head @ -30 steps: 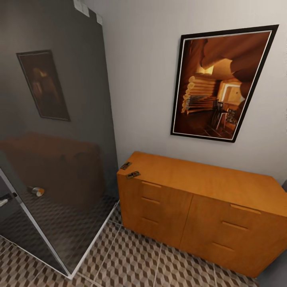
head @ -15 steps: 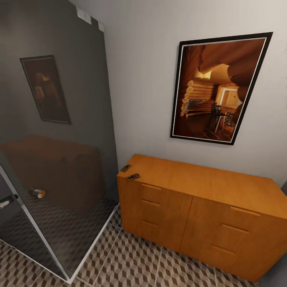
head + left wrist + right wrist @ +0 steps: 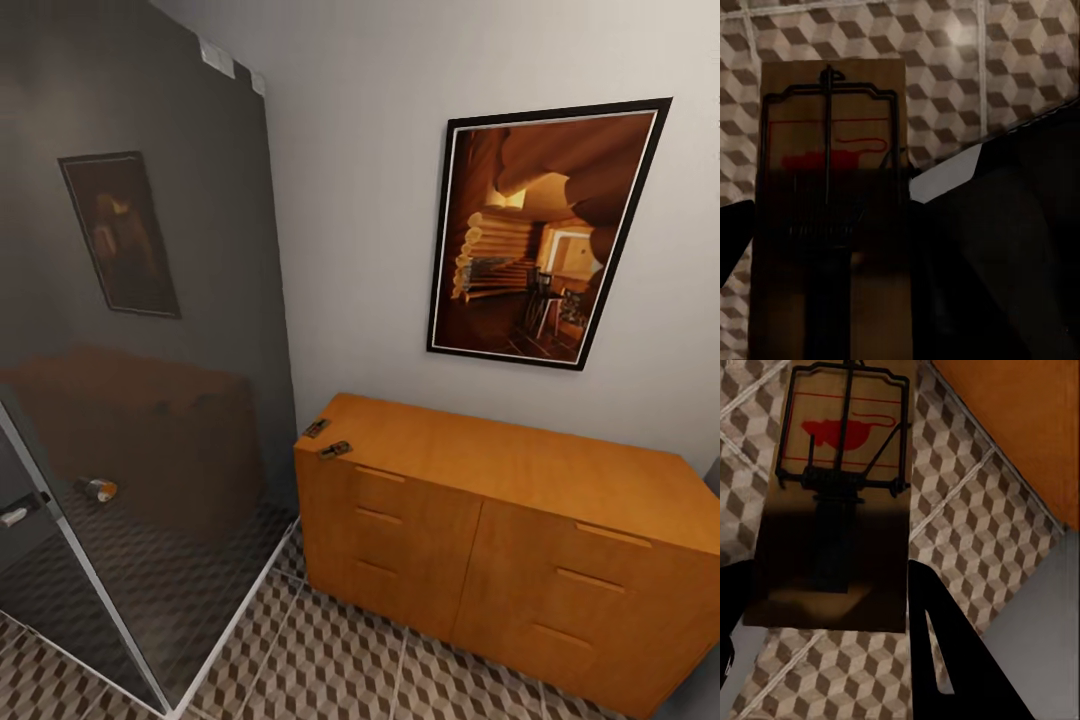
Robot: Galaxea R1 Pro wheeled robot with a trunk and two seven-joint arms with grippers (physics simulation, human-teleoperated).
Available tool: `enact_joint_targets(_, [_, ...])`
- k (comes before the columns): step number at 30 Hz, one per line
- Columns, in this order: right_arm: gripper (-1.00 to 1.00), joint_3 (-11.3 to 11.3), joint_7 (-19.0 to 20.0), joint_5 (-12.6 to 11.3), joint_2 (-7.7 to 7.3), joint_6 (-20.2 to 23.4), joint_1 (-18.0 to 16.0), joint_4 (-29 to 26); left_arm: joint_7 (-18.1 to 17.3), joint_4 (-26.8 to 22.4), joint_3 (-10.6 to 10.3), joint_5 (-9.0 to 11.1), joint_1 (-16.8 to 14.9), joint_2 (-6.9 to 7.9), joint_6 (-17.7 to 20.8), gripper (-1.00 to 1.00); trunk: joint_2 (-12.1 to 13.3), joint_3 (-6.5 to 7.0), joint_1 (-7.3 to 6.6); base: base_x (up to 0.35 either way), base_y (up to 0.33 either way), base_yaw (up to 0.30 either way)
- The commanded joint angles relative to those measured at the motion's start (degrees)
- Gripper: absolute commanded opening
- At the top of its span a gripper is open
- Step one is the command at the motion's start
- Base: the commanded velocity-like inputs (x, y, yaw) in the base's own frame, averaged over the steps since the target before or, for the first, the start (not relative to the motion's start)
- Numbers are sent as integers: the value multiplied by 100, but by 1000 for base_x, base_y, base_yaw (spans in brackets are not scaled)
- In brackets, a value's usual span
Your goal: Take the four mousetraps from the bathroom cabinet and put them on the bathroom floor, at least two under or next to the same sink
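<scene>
Your left hand (image 3: 825, 247) is clamped on one flat brown wooden mousetrap (image 3: 829, 150) and your right hand (image 3: 825, 592) on another (image 3: 840, 472), both above the cube-patterned tiled floor (image 3: 330, 650), while two more mousetraps (image 3: 335, 450) lie on the left end of the orange-brown wooden cabinet (image 3: 500, 540).

A home bathroom: a glass shower enclosure (image 3: 150, 400) stands on the cube-patterned tile floor (image 3: 330, 650), beside a wooden cabinet (image 3: 500, 540) under a framed picture (image 3: 540, 235).
</scene>
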Motion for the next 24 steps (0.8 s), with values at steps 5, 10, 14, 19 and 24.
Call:
enact_joint_targets(5, [-100,51,-437,-81,12,-34,0,-23,631,1,-12,96,3,-29,15,-100,-8,36,2,0,0,104])
enact_joint_targets(10, [-100,51,-570,-82,20,-44,5,-35,873,-7,-3,226,4,-49,12,-100,-8,75,2,0,0,145])
enact_joint_targets(14, [-100,51,-579,-75,18,-36,5,-45,849,-49,-2,239,4,-56,14,-100,-8,84,2,0,0,57])
enact_joint_targets(19, [-100,51,-581,-75,44,-31,6,-53,837,-75,-2,244,4,-69,13,-100,-8,69,2,0,0,187])
enact_joint_targets(24, [-100,51,-581,-81,56,-27,6,-50,828,-78,-2,243,4,-93,19,-100,-8,51,2,0,0,259])
